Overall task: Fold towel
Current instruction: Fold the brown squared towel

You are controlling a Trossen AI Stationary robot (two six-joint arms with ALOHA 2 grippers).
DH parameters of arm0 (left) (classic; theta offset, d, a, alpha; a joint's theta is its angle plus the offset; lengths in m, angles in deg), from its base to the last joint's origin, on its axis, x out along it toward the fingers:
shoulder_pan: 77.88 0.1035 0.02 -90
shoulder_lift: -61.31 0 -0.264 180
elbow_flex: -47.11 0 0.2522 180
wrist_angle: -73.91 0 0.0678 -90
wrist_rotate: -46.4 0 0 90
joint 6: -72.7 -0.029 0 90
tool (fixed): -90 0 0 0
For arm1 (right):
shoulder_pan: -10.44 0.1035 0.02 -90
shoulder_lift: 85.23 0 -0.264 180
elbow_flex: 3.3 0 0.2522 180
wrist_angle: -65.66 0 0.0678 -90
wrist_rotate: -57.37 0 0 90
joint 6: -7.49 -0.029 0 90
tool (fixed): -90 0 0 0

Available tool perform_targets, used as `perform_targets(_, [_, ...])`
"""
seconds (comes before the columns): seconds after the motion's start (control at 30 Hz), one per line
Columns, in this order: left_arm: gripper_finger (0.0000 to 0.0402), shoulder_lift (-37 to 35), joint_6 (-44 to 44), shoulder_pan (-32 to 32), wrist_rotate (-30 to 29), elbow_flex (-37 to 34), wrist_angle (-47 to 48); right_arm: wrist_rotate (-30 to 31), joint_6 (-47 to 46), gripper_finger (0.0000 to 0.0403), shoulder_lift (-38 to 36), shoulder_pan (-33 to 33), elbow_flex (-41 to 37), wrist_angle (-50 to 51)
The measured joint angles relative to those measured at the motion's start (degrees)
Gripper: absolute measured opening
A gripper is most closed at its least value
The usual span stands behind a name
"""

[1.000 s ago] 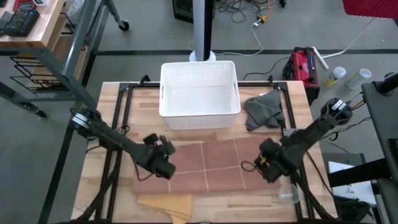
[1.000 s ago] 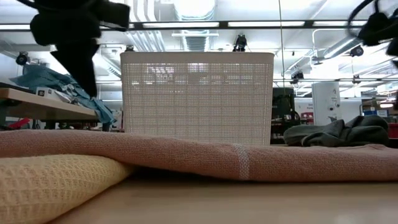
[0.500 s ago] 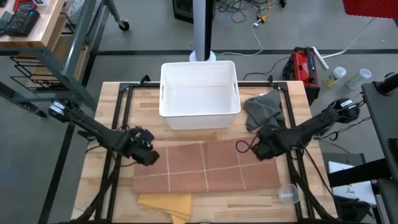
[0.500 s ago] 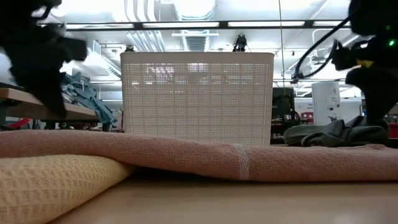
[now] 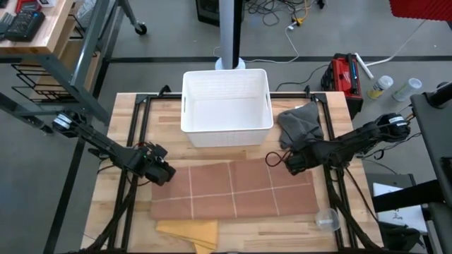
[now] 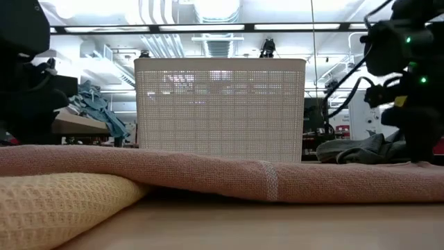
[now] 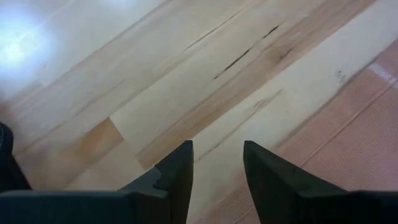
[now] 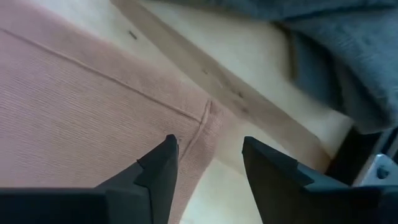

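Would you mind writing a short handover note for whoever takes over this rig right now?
Left gripper: open, empty, over bare table off the pink towel's far left corner.
Right gripper: open, empty, at the towel's far right corner, beside the grey cloth.
Towel lies flat before the white basket, partly over a yellow cloth.
Done: towel folded over.
Left: nothing more.

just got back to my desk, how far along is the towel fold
Done: the pink towel lies flat, apparently folded once. In hand: left gripper and right gripper, both open and empty, sit at its two far corners. Left: nothing more.
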Motion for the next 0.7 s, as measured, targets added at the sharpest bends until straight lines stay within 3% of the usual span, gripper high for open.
perform_targets(0.47, [0.0124, 0.93, -0.86, 0.00, 7.12, 0.08, -0.62, 0.18, 1.18, 0.0175, -0.44, -1.74, -2.99, -3.73])
perform_targets(0.7, [0.0101, 2.26, 0.00, -0.13, 11.85, -1.62, -6.71, 0.64, 1.77, 0.0166, -0.42, -2.56, -3.22, -7.04])
